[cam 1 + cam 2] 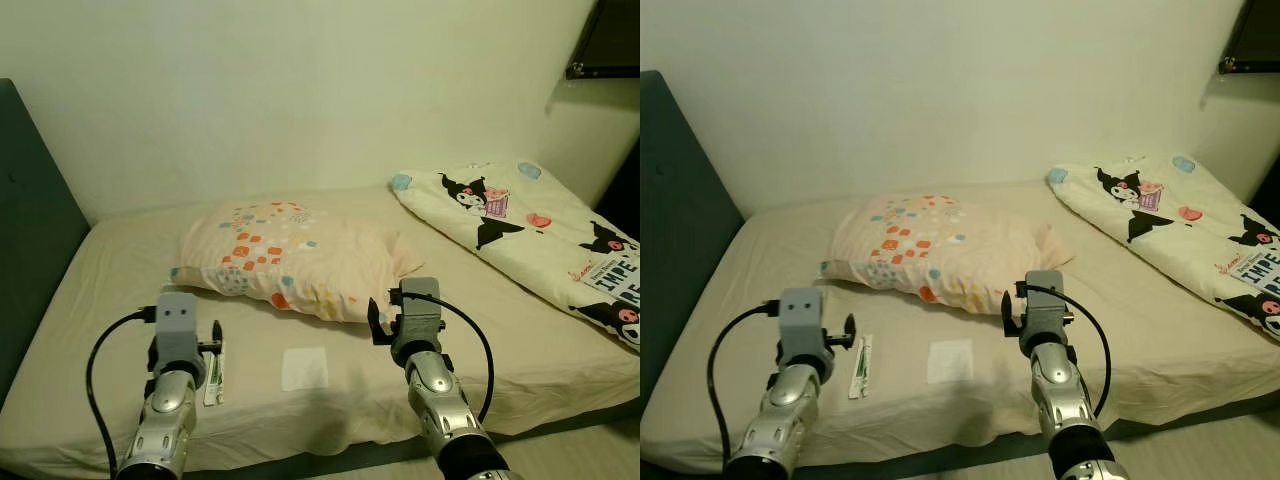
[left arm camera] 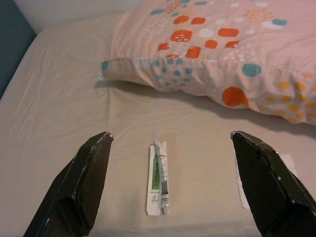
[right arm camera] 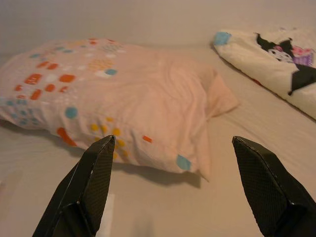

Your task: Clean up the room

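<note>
left gripper [image 2: 170, 185]: fingers spread wide, nothing between them, held above the bed sheet [image 1: 110, 300] near the front edge. the long narrow wrapper [image 2: 158, 177], green print on white, lies flat on the sheet directly ahead between the two fingers, lengthwise along the line of approach. right gripper [image 3: 173, 190]: fingers likewise wide apart and empty, aimed at the near side of the patterned pillow [image 1: 290, 260].

a second piece of litter, a flat white square [image 1: 304, 368], lies on the sheet between the two arms, near the front edge of the mattress and apart from the wrapper.

judgement on the step in hand: picking up the wrapper with the left gripper appears to be the job. the wrapper is thin and lies flush on soft fabric, so the fingers should come down astride its narrow width and close low, accepting that a pinch of sheet may come with it. a close across the long axis is likelier to hold than one along it.

edges and room: the pillow sits well beyond the wrapper. open sheet lies to the left as far as the dark headboard [image 1: 30, 220]. the folded cartoon-print quilt [image 1: 540, 230] occupies the far right of the bed, well apart from both grippers. the mattress front edge is close beneath the arms.
</note>
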Available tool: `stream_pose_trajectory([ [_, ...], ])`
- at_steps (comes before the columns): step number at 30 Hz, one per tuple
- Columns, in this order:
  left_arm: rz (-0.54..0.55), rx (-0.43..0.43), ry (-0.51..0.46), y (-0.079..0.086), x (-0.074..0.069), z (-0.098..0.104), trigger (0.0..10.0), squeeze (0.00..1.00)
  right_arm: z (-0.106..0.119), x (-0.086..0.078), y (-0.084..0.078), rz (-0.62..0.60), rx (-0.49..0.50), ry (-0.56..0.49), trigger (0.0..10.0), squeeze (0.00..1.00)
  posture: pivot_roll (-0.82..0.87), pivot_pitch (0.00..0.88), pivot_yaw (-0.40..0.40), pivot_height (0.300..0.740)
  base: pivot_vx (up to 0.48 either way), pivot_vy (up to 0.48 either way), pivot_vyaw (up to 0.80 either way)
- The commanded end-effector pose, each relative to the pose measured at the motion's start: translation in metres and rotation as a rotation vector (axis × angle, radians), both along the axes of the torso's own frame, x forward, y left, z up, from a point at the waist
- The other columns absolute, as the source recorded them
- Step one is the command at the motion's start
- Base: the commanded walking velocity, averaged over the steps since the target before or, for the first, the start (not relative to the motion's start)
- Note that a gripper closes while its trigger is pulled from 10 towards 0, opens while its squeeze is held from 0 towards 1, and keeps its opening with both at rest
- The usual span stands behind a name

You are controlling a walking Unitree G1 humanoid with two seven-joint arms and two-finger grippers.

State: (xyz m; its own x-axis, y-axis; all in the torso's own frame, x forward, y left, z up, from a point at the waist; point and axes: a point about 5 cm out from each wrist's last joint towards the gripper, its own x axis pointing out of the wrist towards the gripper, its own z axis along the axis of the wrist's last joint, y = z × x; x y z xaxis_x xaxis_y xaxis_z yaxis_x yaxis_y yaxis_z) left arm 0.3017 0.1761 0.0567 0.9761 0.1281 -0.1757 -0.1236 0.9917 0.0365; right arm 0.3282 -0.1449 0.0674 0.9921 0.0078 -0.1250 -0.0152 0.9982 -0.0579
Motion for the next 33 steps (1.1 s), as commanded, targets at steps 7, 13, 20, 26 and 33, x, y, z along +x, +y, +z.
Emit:
stream_pose_trajectory([
  [7, 0.016, 0.051, 0.022, 0.003, -0.003, -0.005, 10.0, 0.0, -0.005, -0.002, -0.001, -0.036, 0.029, 0.019, 10.0, 0.0, -0.03, 0.033, 0.028, 0.74, 0.0, 0.0, 0.0],
  [13, -0.028, 0.074, 0.0, 0.006, -0.004, -0.003, 10.0, 0.0, -0.003, 0.0, 0.0, -0.01, 0.013, 0.014, 10.0, 0.0, -0.03, 0.02, 0.026, 0.74, 0.0, 0.0, 0.0],
  [20, -0.029, 0.065, -0.028, 0.009, -0.01, -0.002, 10.0, 0.0, -0.005, -0.005, 0.006, 0.101, -0.008, 0.016, 10.0, 0.0, -0.05, 0.045, 0.026, 0.74, 0.0, 0.0, 0.0],
  [26, 0.011, 0.096, -0.006, 0.009, -0.014, -0.009, 10.0, 0.0, -0.017, -0.012, 0.006, 0.118, -0.067, 0.064, 10.0, 0.0, -0.04, 0.046, 0.022, 0.74, 0.0, 0.0, 0.0],
  [33, -0.013, 0.096, -0.014, 0.005, -0.014, -0.008, 10.0, 0.0, -0.017, -0.013, 0.009, 0.127, -0.065, 0.058, 10.0, 0.0, -0.05, 0.047, 0.02, 0.74, 0.0, 0.0, 0.0],
])
